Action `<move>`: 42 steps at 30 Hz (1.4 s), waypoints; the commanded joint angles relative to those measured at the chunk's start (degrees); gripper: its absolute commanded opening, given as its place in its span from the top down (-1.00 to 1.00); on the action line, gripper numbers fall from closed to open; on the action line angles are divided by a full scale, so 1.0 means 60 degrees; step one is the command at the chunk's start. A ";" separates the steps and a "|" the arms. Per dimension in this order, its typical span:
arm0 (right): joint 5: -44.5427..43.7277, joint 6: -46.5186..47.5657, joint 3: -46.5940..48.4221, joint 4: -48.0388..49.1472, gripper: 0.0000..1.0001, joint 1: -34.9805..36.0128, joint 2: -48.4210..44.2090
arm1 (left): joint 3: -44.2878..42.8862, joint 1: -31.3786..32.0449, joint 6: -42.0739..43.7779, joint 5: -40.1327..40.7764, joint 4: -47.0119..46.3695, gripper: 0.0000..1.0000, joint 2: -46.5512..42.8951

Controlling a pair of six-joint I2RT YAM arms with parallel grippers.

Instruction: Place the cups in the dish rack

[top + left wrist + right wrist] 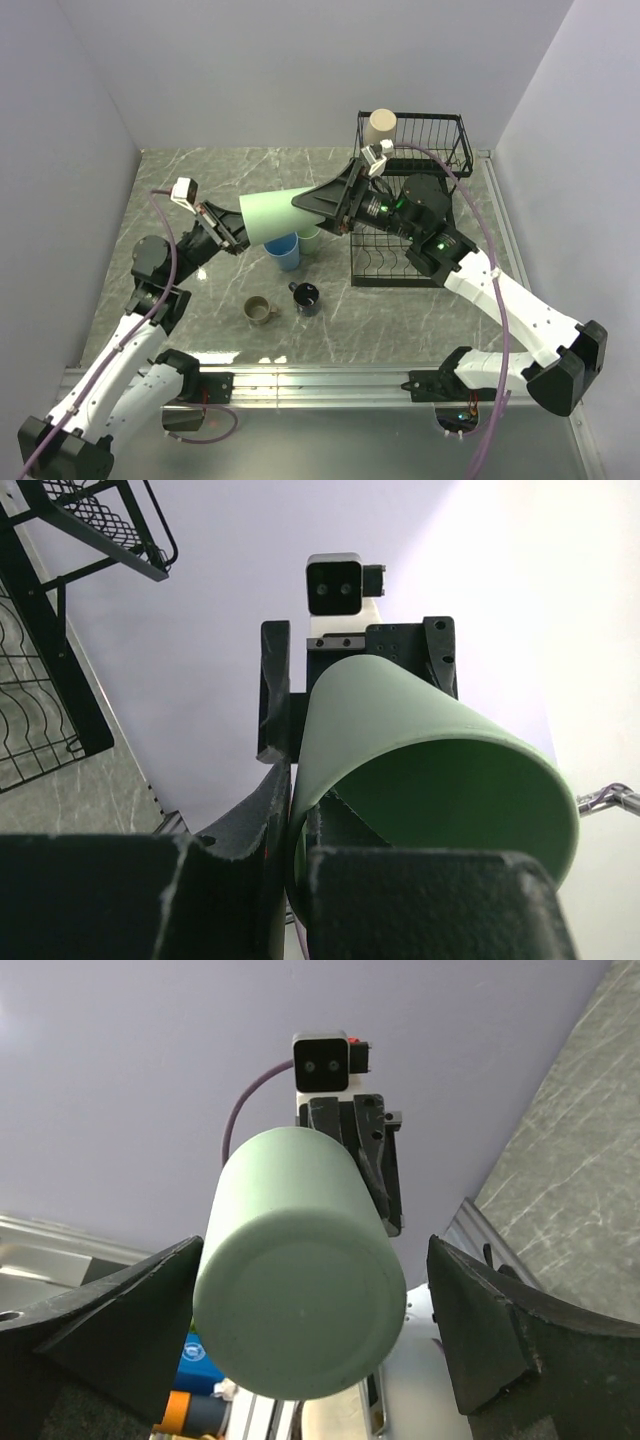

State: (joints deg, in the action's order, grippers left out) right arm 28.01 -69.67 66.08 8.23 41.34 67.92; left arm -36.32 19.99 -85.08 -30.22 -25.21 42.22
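Observation:
My left gripper (240,230) is shut on the rim of a pale green tumbler (280,213), one finger inside and one outside, holding it level above the table. The tumbler takes up part of the left wrist view (440,780). My right gripper (320,207) is open, with its fingers (110,1330) either side of the tumbler's base (300,1310) and gaps on both sides. The black wire dish rack (440,150) stands at the back right with a beige cup (381,127) in its top tier. A blue cup (284,250), a second pale green cup (309,238), an olive mug (261,310) and a navy mug (305,297) stand on the table. No salmon-pink cup is in view.
The marble table (200,190) has grey walls on three sides and a metal rail (320,378) at the near edge. The right arm (440,245) reaches across the front of the rack's lower tier. The rack also shows in the left wrist view (50,680).

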 commanded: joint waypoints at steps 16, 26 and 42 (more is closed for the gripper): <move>-0.1107 0.1397 0.2561 -0.2203 0.78 -0.0678 0.0166 | -0.1883 0.0434 0.2648 0.2218 0.4810 -0.84 -0.0194; -0.2054 0.4650 0.5871 -0.6728 0.85 -0.4911 0.0470 | -0.2649 0.0214 0.4746 0.4668 0.9781 -0.89 -0.1088; -0.7524 0.7641 1.2482 -1.0952 1.00 -0.5792 0.5743 | -0.2898 0.0214 0.5303 0.5607 1.1160 -0.81 -0.1191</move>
State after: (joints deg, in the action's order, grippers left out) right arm -11.55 -27.92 139.44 -55.07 7.09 99.83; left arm -51.86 21.45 -54.89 1.37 40.64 35.81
